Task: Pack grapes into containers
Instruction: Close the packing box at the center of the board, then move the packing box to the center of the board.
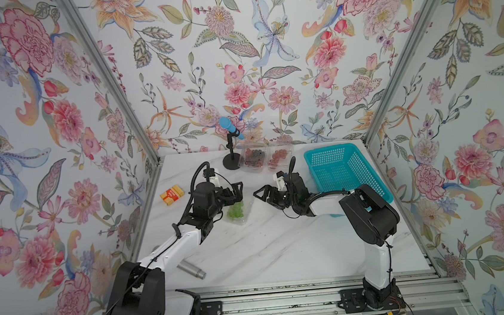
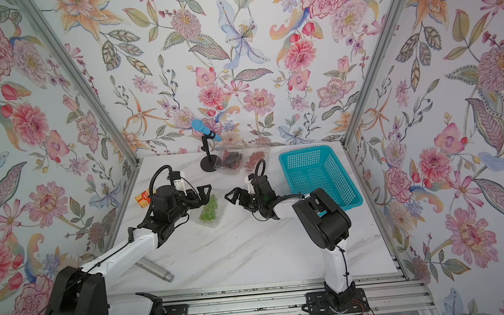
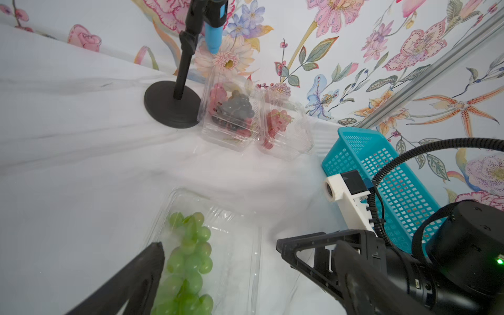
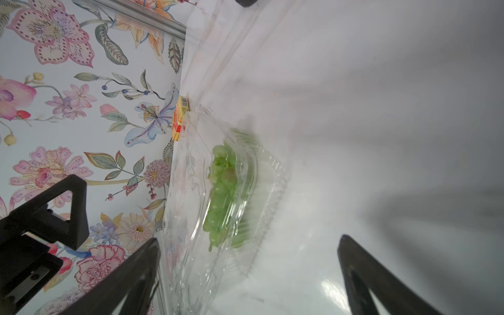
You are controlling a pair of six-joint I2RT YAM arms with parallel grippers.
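I have the left gripper (image 1: pixel 232 193) with its jaws spread wide and gripping nothing. It hangs over the back end of a clear box (image 1: pixel 246 218) in the middle of the table (image 1: pixel 283 249). The green grapes (image 1: pixel 235 211) lie inside that box. In the left wrist view they sit just beside one of its fingers (image 3: pixel 152 272), and I cannot tell whether that finger touches the plastic.

The right gripper (image 4: pixel 249 240) faces the box from the other side. Its jaws are likewise wide apart and empty, with the blurred box just ahead of them.

By the back wall, a second box (image 3: pixel 231 141) holds the dark grapes (image 3: pixel 237 107). A third box (image 3: pixel 297 141) beside it holds the red grapes (image 3: pixel 276 121).
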